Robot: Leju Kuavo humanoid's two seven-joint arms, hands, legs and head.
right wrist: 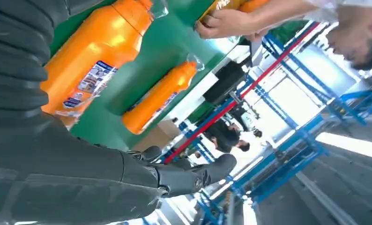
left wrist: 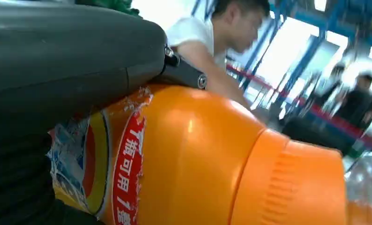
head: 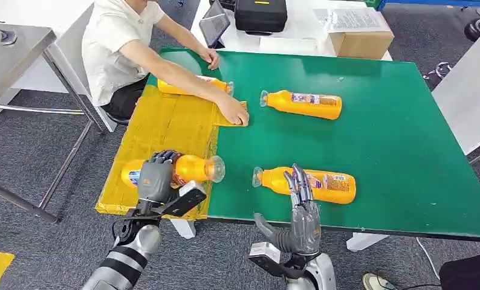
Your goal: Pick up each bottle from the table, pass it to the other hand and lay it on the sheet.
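An orange bottle (head: 186, 170) lay on its side over the near end of the yellow sheet (head: 165, 124), its clear-wrapped cap end pointing right toward the green bench (head: 376, 121), and the left hand (head: 155, 177) was clasped over its labelled body; the left wrist view showed the same bottle (left wrist: 189, 154) pressed close under the hand's grey cover, though whether it rested on the sheet or was lifted just above it could not be told. To its right, a second bottle (head: 307, 183) lay on the green surface near the front edge, cap end to the left, and the right hand (head: 302, 214) stood just at its near side with fingers straight up and apart, holding nothing, the fingertips overlapping the bottle in the head view. A third bottle (head: 303, 104) lay farther back on the green surface, well apart from both hands. A fourth bottle (head: 192, 86) lay at the far end of the sheet, partly hidden behind the forearm of a person in a white shirt (head: 113, 45) seated at the far left, whose hand (head: 234, 113) pressed down on the sheet's right edge. On the white surface beyond stood a black case (head: 260, 14) and a cardboard box (head: 361, 39).
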